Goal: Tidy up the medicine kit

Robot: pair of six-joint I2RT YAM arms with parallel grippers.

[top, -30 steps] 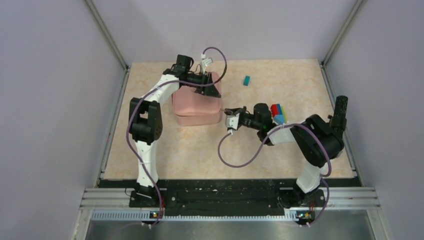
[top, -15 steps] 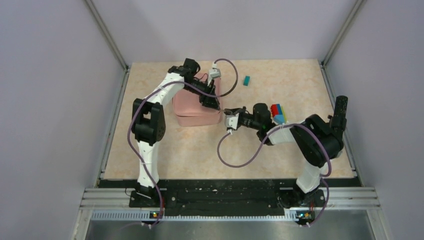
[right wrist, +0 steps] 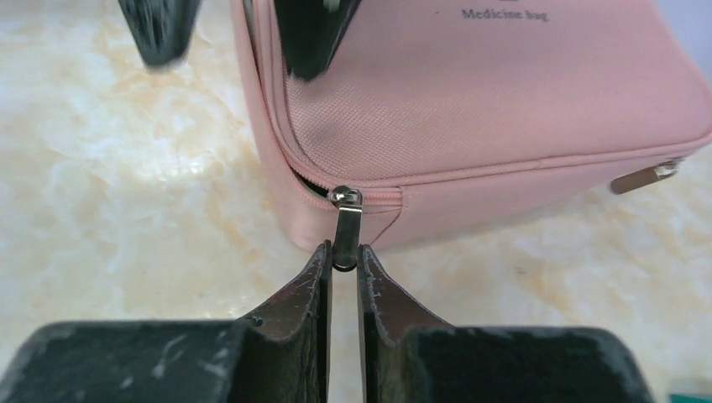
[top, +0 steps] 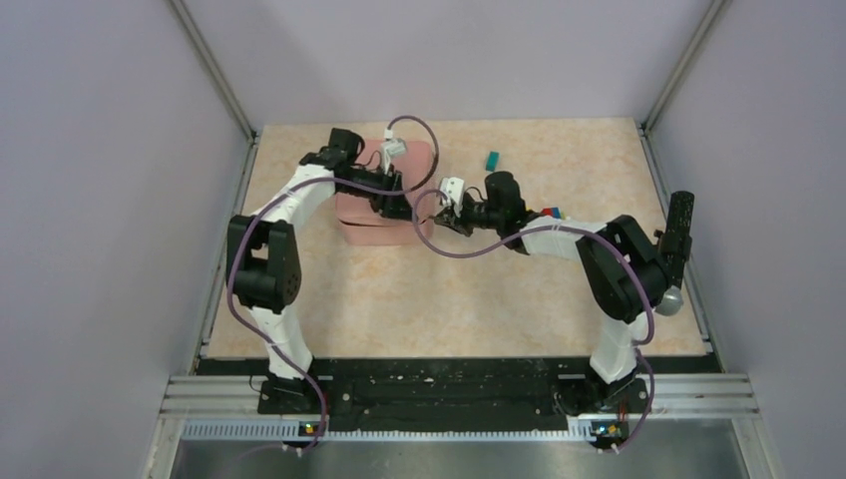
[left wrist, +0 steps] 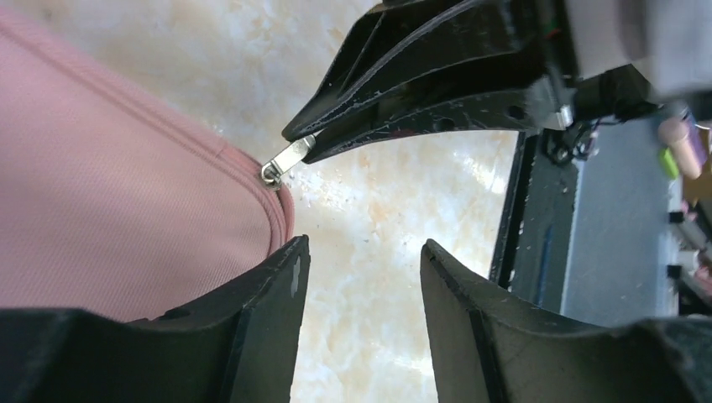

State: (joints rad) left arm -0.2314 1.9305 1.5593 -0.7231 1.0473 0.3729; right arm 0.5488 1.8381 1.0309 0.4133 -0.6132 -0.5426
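On the far-left part of the tabletop (top: pixel 399 299), close to its far edge, you have the medicine kit (top: pixel 371 232): a pink zip case, lid down, lying flat, with "Medicine bag" in small dark print (right wrist: pixel 502 14) on the lid.

Surface: a beige marbled sheet, matt, with pale cloudy patches.

Room: a booth. Plain lilac walls (top: pixel 100 200) stand on the left, right and far sides, and aluminium posts (top: pixel 214 70) run up from both far corners. Along the near edge a black strip and a ribbed aluminium rail (top: pixel 459 394) carry both arm bases. Purple cables (top: pixel 469 255) loop off each arm over the tabletop.

Right gripper (right wrist: pixel 344 260): fingers pressed together, pinching the zip pull (right wrist: pixel 346 222) at the kit's near-right corner. The pull stands straight out from its slider. A dark gap shows in the zip line on one side of the slider; the other side reads closed. A second pull (right wrist: pixel 642 176) lies against the kit's side wall further along, with nothing holding it.

Left gripper (left wrist: pixel 361 277): fingers spread, bare tabletop between them, just beside that same corner. One finger (left wrist: pixel 260 336) overlaps the kit's edge; you cannot tell whether it touches.

A small teal block (top: pixel 492 160) sits near the far edge, right of centre, apart from the kit. A stack of red, blue and yellow blocks (top: pixel 551 213) sits mid-right, partly hidden behind the right arm.
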